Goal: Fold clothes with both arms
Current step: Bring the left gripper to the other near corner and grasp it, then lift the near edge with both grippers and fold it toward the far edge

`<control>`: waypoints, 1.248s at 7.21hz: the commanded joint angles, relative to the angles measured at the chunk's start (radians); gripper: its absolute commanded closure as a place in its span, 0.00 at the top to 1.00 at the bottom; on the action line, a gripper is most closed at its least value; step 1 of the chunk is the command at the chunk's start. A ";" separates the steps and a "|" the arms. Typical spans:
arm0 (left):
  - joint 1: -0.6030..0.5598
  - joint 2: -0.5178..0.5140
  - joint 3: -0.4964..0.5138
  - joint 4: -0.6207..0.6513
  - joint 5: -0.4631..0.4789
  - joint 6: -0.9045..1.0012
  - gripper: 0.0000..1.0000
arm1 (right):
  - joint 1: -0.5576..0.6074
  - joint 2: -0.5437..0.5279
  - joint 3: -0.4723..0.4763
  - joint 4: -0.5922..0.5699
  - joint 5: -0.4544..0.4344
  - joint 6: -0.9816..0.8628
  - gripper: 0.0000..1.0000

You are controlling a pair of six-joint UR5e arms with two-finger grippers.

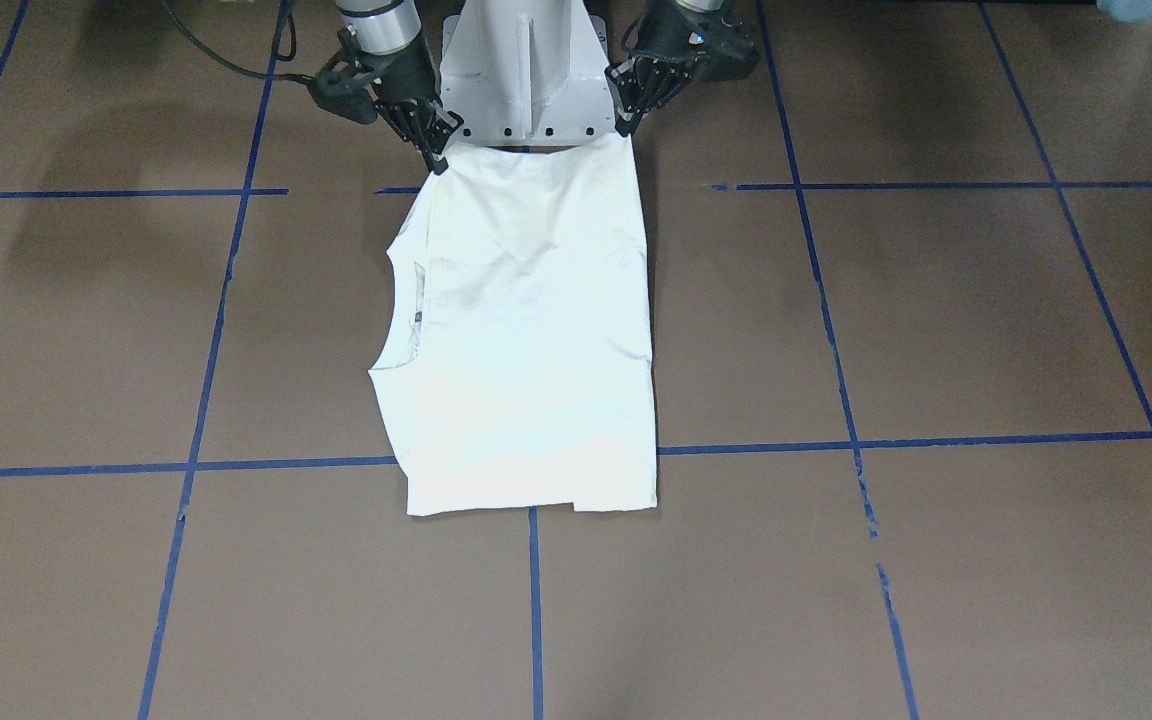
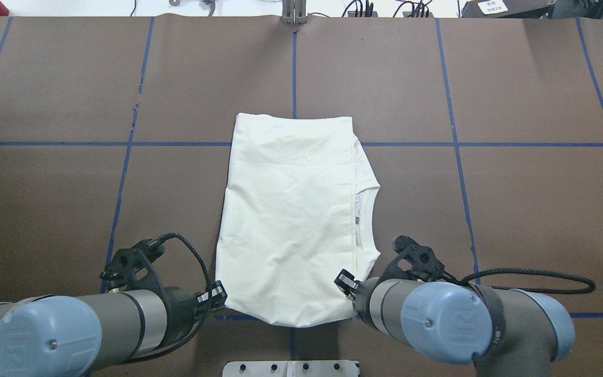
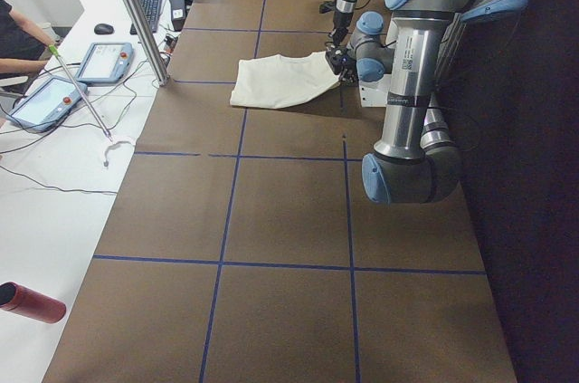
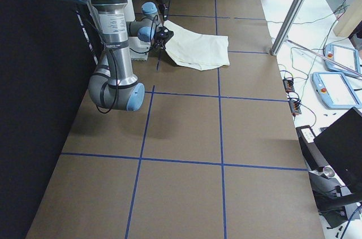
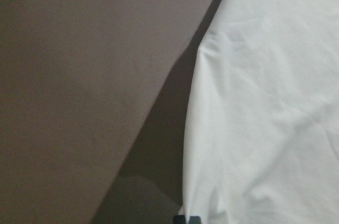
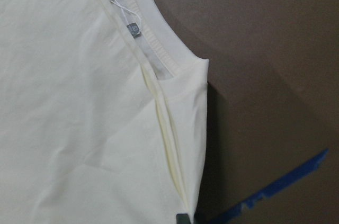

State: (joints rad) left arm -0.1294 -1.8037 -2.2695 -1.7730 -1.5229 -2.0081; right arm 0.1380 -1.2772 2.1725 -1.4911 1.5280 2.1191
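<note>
Overhead exterior view is showing the left gripper [image 2: 218,294] and the right gripper [image 2: 344,280] each sitting at 1 of the 2 near corners of the T-shirt [image 2: 286,220]. Both are pinching cloth with their jaws drawn together, as the front-facing view and the wrist views are suggesting.

Between the 2 grippers the near edge is hanging slightly raised. The rest of the garment is lying flat on the table [image 2: 516,209], stretching away from the robot across a blue tape line [image 2: 123,144]. Its plain side is facing up, and the ribbed collar [image 2: 367,191] is peeking out along the edge on the robot's right, just beyond the right gripper.

No sleeves are showing, so the sideways folds are looking done and the shirt is forming a narrow oblong. By my judgement, at least 1 fold is remaining: the held edge is waiting to be carried over onto the far edge.
</note>
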 commanded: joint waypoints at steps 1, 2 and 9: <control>0.030 -0.009 -0.095 0.047 -0.006 -0.035 0.00 | -0.021 -0.037 0.133 -0.005 0.004 0.002 0.00; -0.011 -0.025 -0.088 0.099 -0.006 -0.022 0.00 | 0.020 -0.025 0.122 -0.005 0.006 -0.001 0.00; -0.429 -0.362 0.397 0.042 -0.114 0.316 0.00 | 0.494 0.249 -0.365 0.005 0.405 -0.238 0.00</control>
State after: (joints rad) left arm -0.5414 -2.1486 -1.9661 -1.6526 -1.6381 -1.7050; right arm 0.5926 -1.0730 1.8946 -1.4865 1.8960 1.9253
